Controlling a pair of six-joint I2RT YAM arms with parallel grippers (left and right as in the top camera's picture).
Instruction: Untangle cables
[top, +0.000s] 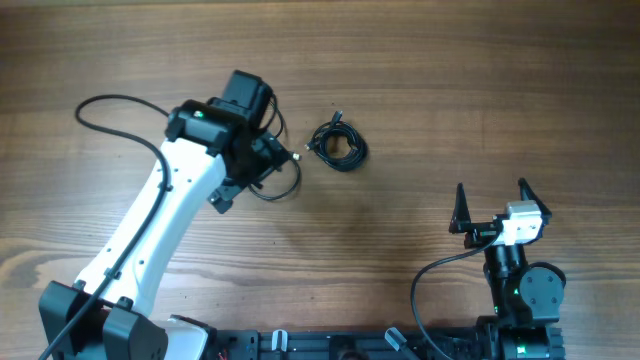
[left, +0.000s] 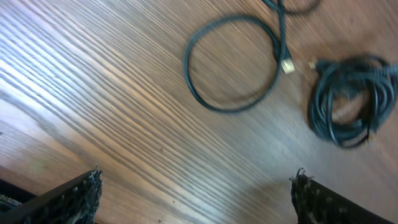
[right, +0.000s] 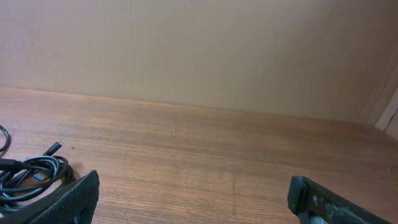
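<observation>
My left gripper (left: 194, 194) hovers over the wooden table (top: 500, 80), its jaws wide apart and holding nothing. It hangs near the middle of the table, just beside the work.

Just ahead of it lies a loose cable (left: 187, 65), curled in two open loops; it crosses only itself and ends in a pale plug (left: 287, 65). I judge that this one is already freed and laid out.

To its right sits a bundle (left: 317, 106) of dark cable, wound tight on itself in several turns. One plug end pokes out toward the loose cable's plug; the two ends are close but apart. This knot looks like what is left of the job: it has yet to be picked up, opened and drawn out flat. I put the task at roughly half done.

Far to the right, my right gripper (top: 491, 190) is parked near the table's front edge, well apart from both cables. Its jaws are spread and nothing is between them. Its wrist camera catches only the edge of the bundle.

The count is two arms, two grippers, one loose cable and one bundle. Whether the bundle is a single cable or more than one wound together, I cannot tell. Three plug ends show clearly; any others are hidden in the coils or out of view.
</observation>
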